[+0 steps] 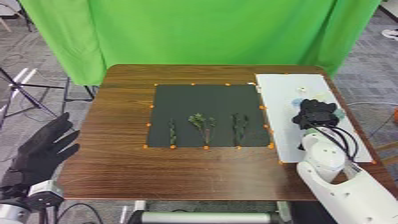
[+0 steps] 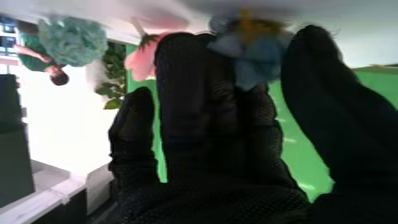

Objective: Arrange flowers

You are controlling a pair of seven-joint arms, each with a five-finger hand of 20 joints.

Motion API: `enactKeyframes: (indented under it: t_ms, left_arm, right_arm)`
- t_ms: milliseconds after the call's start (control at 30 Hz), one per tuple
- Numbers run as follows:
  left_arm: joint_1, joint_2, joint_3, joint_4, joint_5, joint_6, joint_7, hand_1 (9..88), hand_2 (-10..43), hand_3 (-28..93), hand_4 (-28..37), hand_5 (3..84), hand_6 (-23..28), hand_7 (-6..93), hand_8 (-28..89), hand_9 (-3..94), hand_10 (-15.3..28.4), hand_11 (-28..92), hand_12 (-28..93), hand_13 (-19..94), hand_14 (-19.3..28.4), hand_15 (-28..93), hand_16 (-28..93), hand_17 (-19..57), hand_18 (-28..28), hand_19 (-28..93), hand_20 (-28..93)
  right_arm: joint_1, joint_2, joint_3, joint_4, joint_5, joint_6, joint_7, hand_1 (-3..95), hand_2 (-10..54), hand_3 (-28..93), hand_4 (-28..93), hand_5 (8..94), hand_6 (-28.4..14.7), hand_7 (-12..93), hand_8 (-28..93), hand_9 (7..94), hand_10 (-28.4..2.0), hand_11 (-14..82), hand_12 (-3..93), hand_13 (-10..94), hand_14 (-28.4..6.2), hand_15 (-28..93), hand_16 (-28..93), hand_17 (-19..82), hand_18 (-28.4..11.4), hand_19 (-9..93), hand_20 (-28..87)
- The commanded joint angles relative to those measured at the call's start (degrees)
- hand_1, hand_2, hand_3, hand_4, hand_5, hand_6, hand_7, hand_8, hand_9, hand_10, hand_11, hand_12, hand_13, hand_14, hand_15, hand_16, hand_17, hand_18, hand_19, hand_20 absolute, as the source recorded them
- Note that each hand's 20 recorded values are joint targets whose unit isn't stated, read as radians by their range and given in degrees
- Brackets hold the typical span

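Blue flower (image 2: 250, 67) by our bent-fingered right hand (image 1: 317, 114), at three o'clock on the desk (image 1: 107, 160).
We cannot tell whether they touch; our thumb stands apart from the fingers, with a pink flower (image 2: 139, 62) and a teal flower (image 2: 75, 42) nearby over the white sheet (image 1: 289, 150). Centrally, three green sprigs (image 1: 202, 125) lie on our dark mat (image 1: 182, 107); at nine o'clock, our left hand (image 1: 37, 152) is open, fingers spread.

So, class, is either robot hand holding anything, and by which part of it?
Nothing appears held: the right robot hand is partly open, a blue flower near its fingertips but not gripped; the left robot hand is empty.
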Motion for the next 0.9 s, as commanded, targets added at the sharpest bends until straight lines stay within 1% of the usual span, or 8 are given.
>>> enactKeyframes:
  t_ms: [33,133,233,267,433,600,800,900]
  left_arm:
    - [0.8,-0.03,-0.9,-0.33,-0.09,0.33,0.1,23.9,-0.3,71,-28.3,21.1,0.2,19.2,-10,17.3,8.6,11,19,13,12.1,16,7,-12.3,18.0,35,10]
    - [0.6,0.21,-1.09,-0.34,-0.13,0.1,0.07,23.9,-0.3,71,-28.3,21.1,0.1,19.2,-10,17.3,8.6,11,19,13,12.2,16,7,-12.3,18.0,35,10]
    - [0.9,0.31,-1.66,-0.9,-0.06,0.25,0.53,23.9,-0.3,71,-28.3,21.1,0.1,19.2,-10,17.3,8.6,11,19,13,12.2,16,6,-12.3,18.0,35,10]
    - [0.7,0.26,-2.11,-0.95,0.03,-0.15,0.42,23.8,-0.3,71,-28.3,21.1,0.1,19.1,-10,17.3,8.6,11,19,13,12.2,16,7,-12.3,18.0,35,10]
    - [0.0,1.67,-3.54,-0.86,-0.1,-0.38,0.0,23.8,-0.3,71,-28.3,21.1,0.1,19.1,-10,17.3,8.6,11,19,13,12.2,16,6,-12.2,18.0,35,10]
    - [-0.9,3.32,-3.65,-0.43,-0.2,-0.66,-0.2,23.7,-0.4,71,-28.3,21.1,0.1,19.0,-10,17.3,8.6,11,19,13,12.1,16,6,-12.3,18.0,35,10]
    - [-2.5,4.84,-3.14,0.41,-0.36,-0.95,-1.0,23.5,-0.5,71,-28.3,21.1,0.2,19.0,-10,17.3,8.7,11,19,13,12.0,16,7,-12.3,18.0,35,10]
    - [-3.0,5.35,-2.83,0.66,-0.29,-0.45,-0.99,23.5,-0.5,71,-28.3,21.1,0.2,19.1,-10,17.3,8.7,10,19,13,12.0,16,7,-12.3,18.0,35,10]
  right_arm:
    - [0.6,-0.1,-1.2,1.4,-2.1,3.9,-1.7,48.3,-9.5,79,-28,61.1,2.3,55,5,79.4,-5.7,21.4,50.7,71,-3.0,57,38,23,-20.7,77,53]
    - [-0.3,-0.1,-0.3,-0.5,-1.0,4.7,-2.2,49.7,-9.5,80,-28,65.0,2.4,55,5,82.3,-5.3,22.9,52.1,74,-2.6,59,38,25,-20.4,78,53]
    - [-0.3,-0.5,-0.4,-4.2,0.3,5.8,-3.8,49.5,-9.5,81,-28,65.9,2.4,55,5,83.0,-5.4,22.8,52.4,75,-2.2,60,39,25,-20.2,78,53]
    - [0.1,-0.8,-0.8,-5.5,0.4,6.3,-4.6,49.5,-9.5,81,-28,66.0,2.3,55,5,83.1,-5.4,22.7,52.5,75,-2.2,60,39,25,-20.2,78,53]
    - [4.9,-2.5,-6.5,-11.5,3.0,9.1,-9.9,49.4,-9.5,82,-28,66.6,2.2,55,6,83.5,-5.3,22.4,52.7,75,-2.2,60,39,25,-20.2,78,53]
    - [9.6,-6.6,-12.7,-15.0,5.1,7.9,-16.8,49.2,-9.5,82,-28,66.7,2.3,54,5,83.6,-5.3,22.3,52.8,75,-2.3,60,39,25,-20.2,78,53]
    - [13.9,-13.8,-21.5,-12.8,3.8,5.1,-22.8,49.1,-9.5,82,-28,66.5,2.4,55,6,83.8,-5.4,21.9,52.9,75,-2.4,60,39,26,-20.1,78,53]
    - [15.3,-17.8,-24.9,-9.4,1.1,3.8,-25.1,49.1,-9.5,82,-28,66.5,2.5,55,6,83.8,-5.4,21.9,53.0,75,-2.4,60,40,25,-20.0,78,53]
